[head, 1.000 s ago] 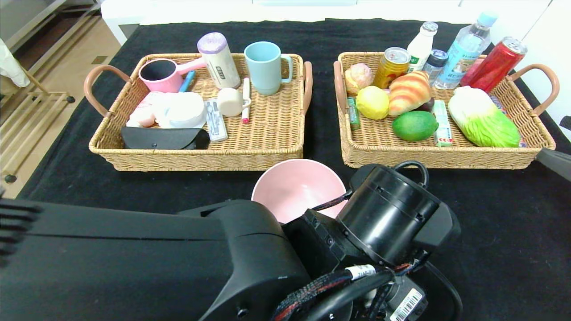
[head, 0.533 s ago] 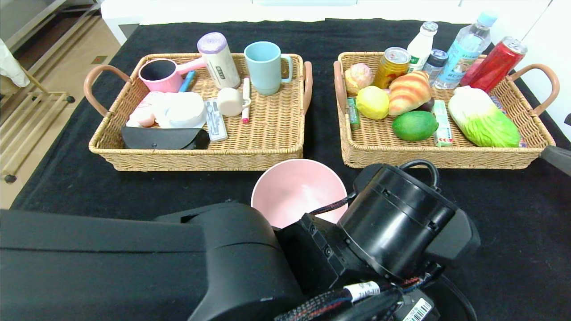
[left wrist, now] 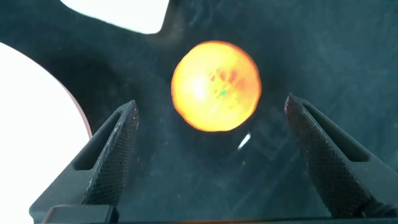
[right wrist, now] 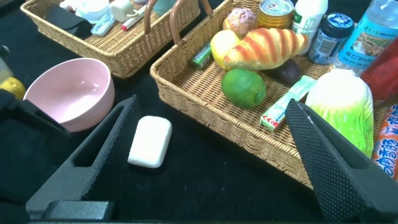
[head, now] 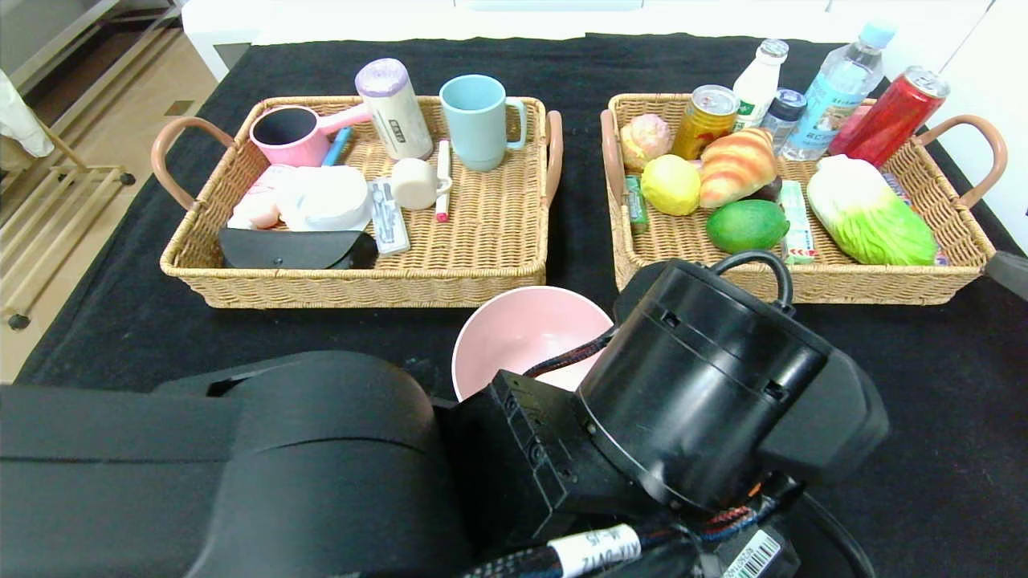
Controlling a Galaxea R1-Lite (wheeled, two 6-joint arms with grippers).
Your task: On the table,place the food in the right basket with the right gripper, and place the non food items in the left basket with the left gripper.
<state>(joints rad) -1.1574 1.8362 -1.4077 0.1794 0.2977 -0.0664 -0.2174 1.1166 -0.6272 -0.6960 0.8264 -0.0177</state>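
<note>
Both left gripper (left wrist: 211,121) fingers clear orange (left wrist: 216,86).

Even, bright overhead light; soft shadows beneath baskets (head: 369,201). Left wrist view blurred, orange (left wrist: 216,86) glowing, bowl (left wrist: 31,99) overexposed white.

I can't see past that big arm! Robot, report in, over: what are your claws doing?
Left gripper open, over the orange on the table. Right gripper open, empty, well to the right of white bar. Pink bowl on table. Left arm blocks head view.
</note>
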